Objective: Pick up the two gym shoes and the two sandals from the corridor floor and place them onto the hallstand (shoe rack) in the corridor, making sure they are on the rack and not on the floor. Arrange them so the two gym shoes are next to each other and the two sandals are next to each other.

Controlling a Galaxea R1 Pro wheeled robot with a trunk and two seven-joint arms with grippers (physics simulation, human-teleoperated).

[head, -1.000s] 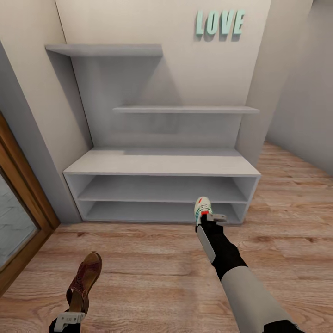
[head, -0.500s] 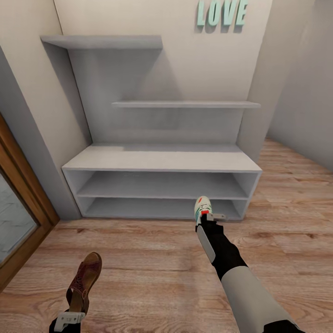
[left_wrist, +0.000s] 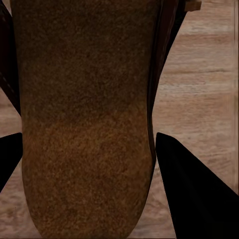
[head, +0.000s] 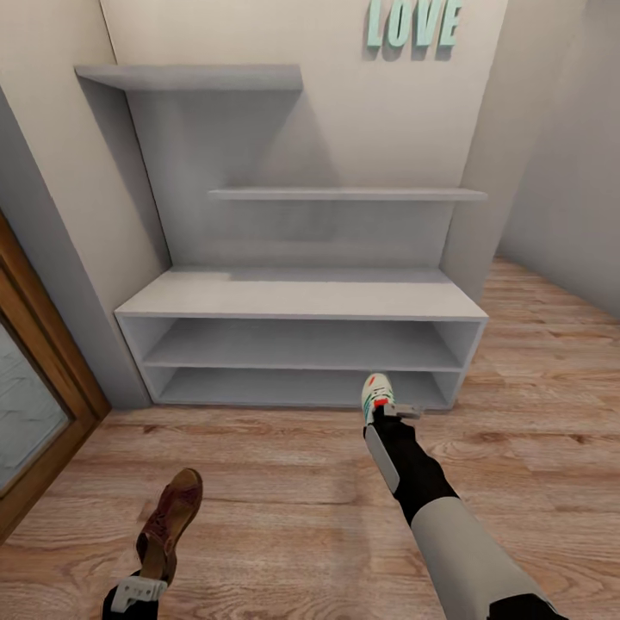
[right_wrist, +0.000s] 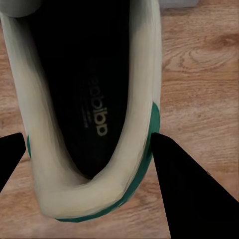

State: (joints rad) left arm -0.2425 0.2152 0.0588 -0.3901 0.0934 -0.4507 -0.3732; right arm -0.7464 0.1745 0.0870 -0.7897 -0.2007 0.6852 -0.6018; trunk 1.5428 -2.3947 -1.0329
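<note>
one sandal (head: 170, 523) clamped in the left gripper (head: 138, 594) and one gym shoe (head: 377, 394) in the right gripper (head: 394, 415), the rack (head: 301, 301) bare, nothing placed yet.

The corridor floor (head: 284, 491) looked like light brown wood plank with visible grain and a faint sheen. The hallstand (head: 297, 297) was smooth, matt pale grey, like painted board. The sandal (left_wrist: 84, 119) showed a rough, grainy tan-brown footbed with darker leather-look edges. The gym shoe (right_wrist: 92, 114) had a smooth white upper, green trim and a dark matt lining. The fingers (right_wrist: 191, 194) were plain matt black.
</note>
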